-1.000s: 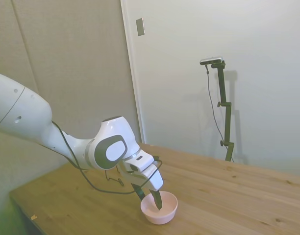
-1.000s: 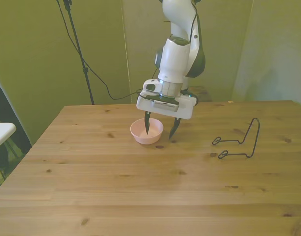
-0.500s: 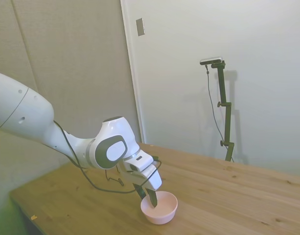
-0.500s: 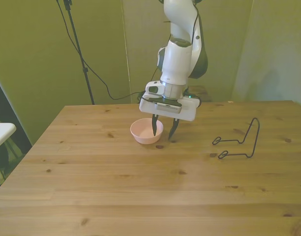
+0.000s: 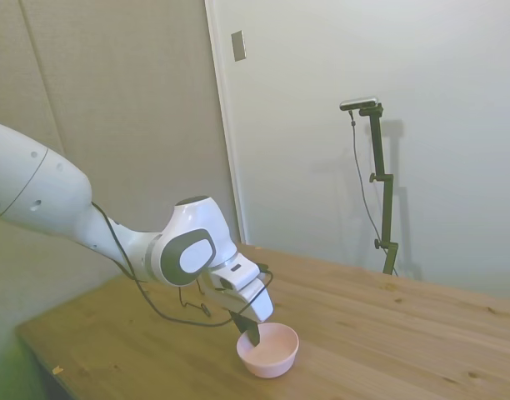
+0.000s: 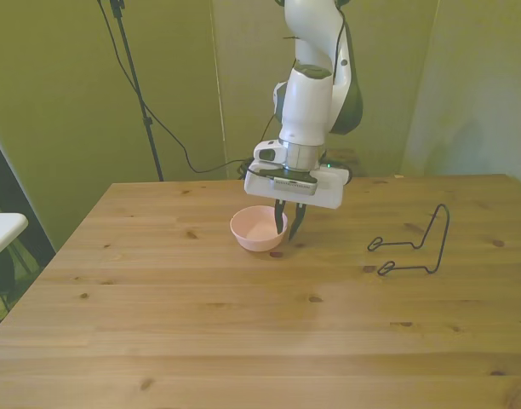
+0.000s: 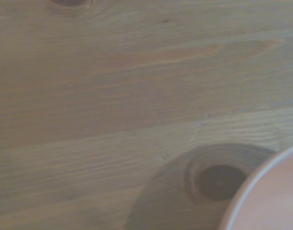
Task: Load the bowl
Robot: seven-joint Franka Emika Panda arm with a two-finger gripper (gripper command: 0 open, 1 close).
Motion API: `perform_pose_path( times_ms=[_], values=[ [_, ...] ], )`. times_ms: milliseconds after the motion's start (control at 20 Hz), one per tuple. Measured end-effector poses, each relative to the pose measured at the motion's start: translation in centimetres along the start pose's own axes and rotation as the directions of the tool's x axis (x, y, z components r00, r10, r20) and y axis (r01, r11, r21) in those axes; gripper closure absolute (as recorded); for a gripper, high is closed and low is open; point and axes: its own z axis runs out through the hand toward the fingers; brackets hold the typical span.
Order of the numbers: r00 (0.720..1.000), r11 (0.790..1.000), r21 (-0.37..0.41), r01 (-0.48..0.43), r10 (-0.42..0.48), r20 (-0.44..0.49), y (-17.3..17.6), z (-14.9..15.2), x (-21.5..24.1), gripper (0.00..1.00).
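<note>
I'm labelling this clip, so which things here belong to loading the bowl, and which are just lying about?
Part of the job:
bowl
gripper, fingers closing on the bowl's rim
rack, at the front view's right, the likely place to load it

Just there:
table

Only a rim arc of the bowl [image 7: 276,191] shows, cut off.

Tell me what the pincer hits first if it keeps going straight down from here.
Probably the wooden table: the pincer is still closing on the small pale pink bowl's rim, right above the tabletop.
</note>
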Motion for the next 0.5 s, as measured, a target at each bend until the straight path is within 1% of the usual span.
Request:
perform_pose_path(
  times_ms=[100, 200, 500],
  values=[
    [1.000, 0.999, 0.047, -0.001, 0.000, 0.020, -1.1, -1.2, 0.0, 1.00],
    [0.999, 0.995, 0.102, 0.004, -0.009, 0.047, -2.6, -3.0, -0.1, 1.00],
    [0.990, 0.974, 0.223, 0.038, -0.067, 0.123, -8.1, -8.8, -1.7, 1.00]
  ],
)
